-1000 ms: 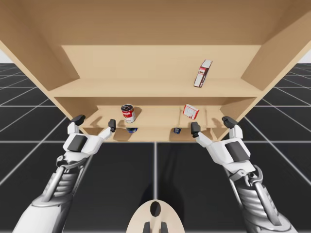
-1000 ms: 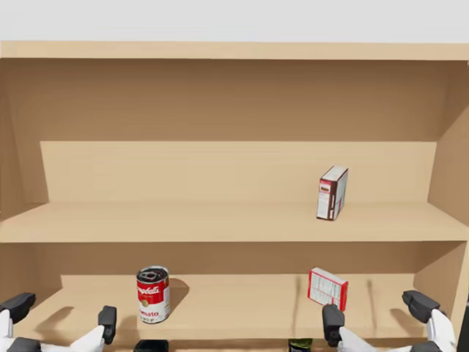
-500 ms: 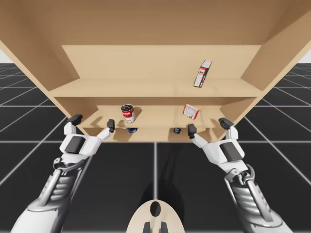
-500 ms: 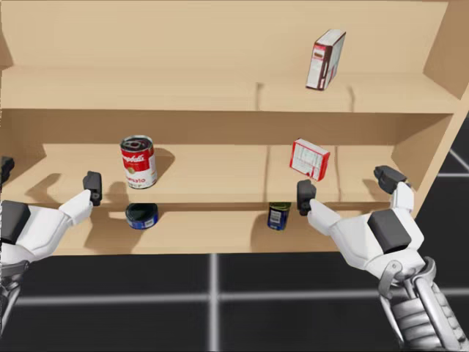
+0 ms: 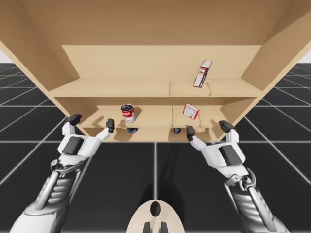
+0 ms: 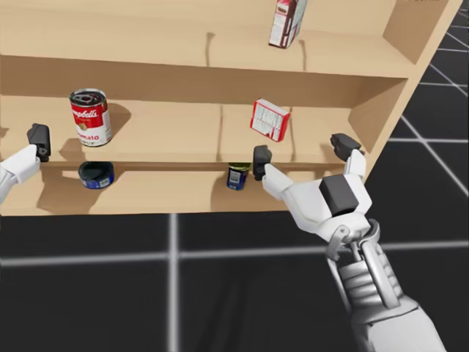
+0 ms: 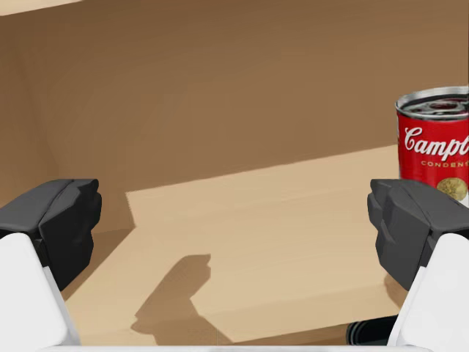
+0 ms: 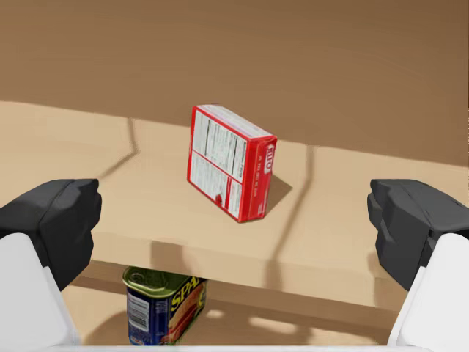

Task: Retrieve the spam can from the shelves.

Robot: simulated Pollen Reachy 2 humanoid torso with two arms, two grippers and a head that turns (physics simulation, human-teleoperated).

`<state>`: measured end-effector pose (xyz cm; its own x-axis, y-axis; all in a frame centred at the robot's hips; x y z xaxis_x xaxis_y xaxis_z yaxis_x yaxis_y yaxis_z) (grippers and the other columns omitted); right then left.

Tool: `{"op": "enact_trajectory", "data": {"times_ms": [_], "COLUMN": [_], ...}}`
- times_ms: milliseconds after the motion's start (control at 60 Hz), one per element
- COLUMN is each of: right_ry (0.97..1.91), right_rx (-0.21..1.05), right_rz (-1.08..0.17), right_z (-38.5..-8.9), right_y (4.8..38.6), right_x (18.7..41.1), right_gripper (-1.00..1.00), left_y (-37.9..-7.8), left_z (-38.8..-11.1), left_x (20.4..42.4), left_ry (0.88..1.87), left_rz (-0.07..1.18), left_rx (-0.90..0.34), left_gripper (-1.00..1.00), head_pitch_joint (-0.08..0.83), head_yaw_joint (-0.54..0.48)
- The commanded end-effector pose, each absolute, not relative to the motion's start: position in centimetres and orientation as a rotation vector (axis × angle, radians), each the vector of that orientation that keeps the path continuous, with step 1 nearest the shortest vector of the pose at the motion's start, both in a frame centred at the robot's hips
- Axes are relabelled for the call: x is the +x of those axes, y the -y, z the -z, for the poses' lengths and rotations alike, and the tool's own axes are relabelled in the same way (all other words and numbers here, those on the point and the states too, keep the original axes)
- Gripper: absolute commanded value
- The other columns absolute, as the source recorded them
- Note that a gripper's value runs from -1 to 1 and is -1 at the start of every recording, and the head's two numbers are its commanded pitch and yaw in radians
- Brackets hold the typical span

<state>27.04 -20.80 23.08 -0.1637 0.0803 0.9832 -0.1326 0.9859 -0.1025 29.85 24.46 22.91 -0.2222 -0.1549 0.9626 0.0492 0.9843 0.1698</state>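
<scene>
The blue can [image 8: 165, 315] is small and rectangular with rounded corners. It has a dark greenish top, yellow lettering on its front and a pale printed panel on one side. It stands upright on the lowest shelf [image 6: 161, 196], near that shelf's front edge and right of the middle. It is just under the board that carries a red box [image 8: 231, 172].
</scene>
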Motion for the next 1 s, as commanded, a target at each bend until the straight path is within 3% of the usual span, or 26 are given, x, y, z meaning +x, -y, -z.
{"op": "enact_trajectory", "data": {"times_ms": [17, 200, 217, 383, 533, 783, 1000], "right_ry": [1.659, 1.564, 1.563, 1.533, 1.472, 1.458, 1.393], "right_rx": [0.105, 0.202, 0.235, 0.215, 0.206, 0.157, 0.148], "right_rz": [-0.120, -0.064, -0.008, 0.006, 0.039, 0.073, 0.107], "right_z": [-23.3, -22.0, -21.6, -19.3, -17.1, -15.4, -14.3], "right_y": [17.7, 15.3, 14.7, 13.1, 12.2, 10.9, 9.5], "right_x": [24.6, 22.3, 22.1, 22.5, 24.7, 29.7, 33.8], "right_gripper": [-1.00, -1.00, -1.00, -1.00, -1.00, -1.00, -1.00], "left_y": [-24.4, -24.3, -24.3, -24.3, -24.1, -24.1, -23.9], "left_z": [-22.9, -22.8, -22.7, -22.7, -22.6, -22.5, -22.5], "left_x": [29.8, 29.9, 29.9, 29.8, 29.9, 30.1, 29.9], "left_ry": [1.787, 1.781, 1.780, 1.776, 1.780, 1.780, 1.779], "left_rz": [0.179, 0.180, 0.180, 0.179, 0.183, 0.186, 0.188], "left_rx": [0.072, 0.067, 0.066, 0.061, 0.066, 0.075, 0.075], "left_gripper": [-1.00, -1.00, -1.00, -1.00, -1.00, -1.00, -1.00], "head_pitch_joint": [0.576, 0.564, 0.563, 0.561, 0.563, 0.568, 0.575], "head_yaw_joint": [-0.18, -0.20, -0.20, -0.20, -0.20, -0.20, -0.20]}}
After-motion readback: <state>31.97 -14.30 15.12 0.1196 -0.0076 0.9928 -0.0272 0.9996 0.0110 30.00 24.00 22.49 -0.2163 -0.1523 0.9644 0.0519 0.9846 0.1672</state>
